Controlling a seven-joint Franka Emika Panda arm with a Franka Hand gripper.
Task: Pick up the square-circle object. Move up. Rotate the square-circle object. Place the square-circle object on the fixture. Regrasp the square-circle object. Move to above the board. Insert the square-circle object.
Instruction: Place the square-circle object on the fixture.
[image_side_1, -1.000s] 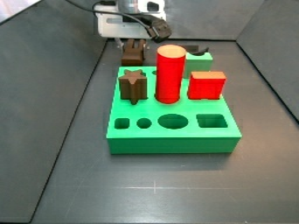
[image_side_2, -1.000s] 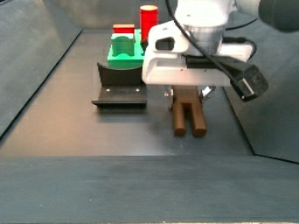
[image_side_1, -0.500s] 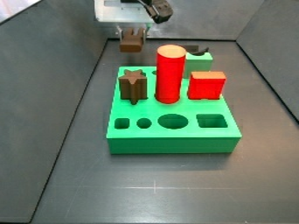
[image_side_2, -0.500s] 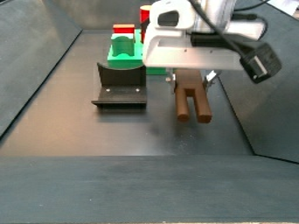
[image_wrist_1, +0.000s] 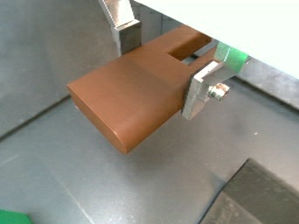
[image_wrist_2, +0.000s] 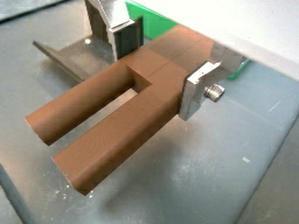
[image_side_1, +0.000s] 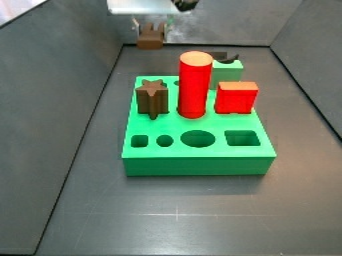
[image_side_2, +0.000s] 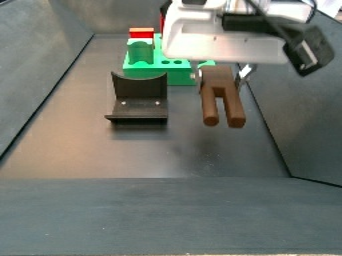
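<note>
Fingers (image_wrist_2: 200, 90), flat silver plates, clamped on long dark brown forked peg, square-circle object (image_wrist_2: 111, 127). Gripper (image_side_2: 221, 70) now raised higher than half-second ago; peg (image_side_2: 221, 103) hangs clear of floor. Pick-up done, move-up under way; rotation judged next. Dark L-shaped fixture (image_side_2: 136, 100) beside, apart.

The hand (image_side_2: 222, 80) hangs raised, silver fingers (image_wrist_2: 198, 90) pointing down, clamped on the square-circle object (image_side_2: 221, 102).
</note>
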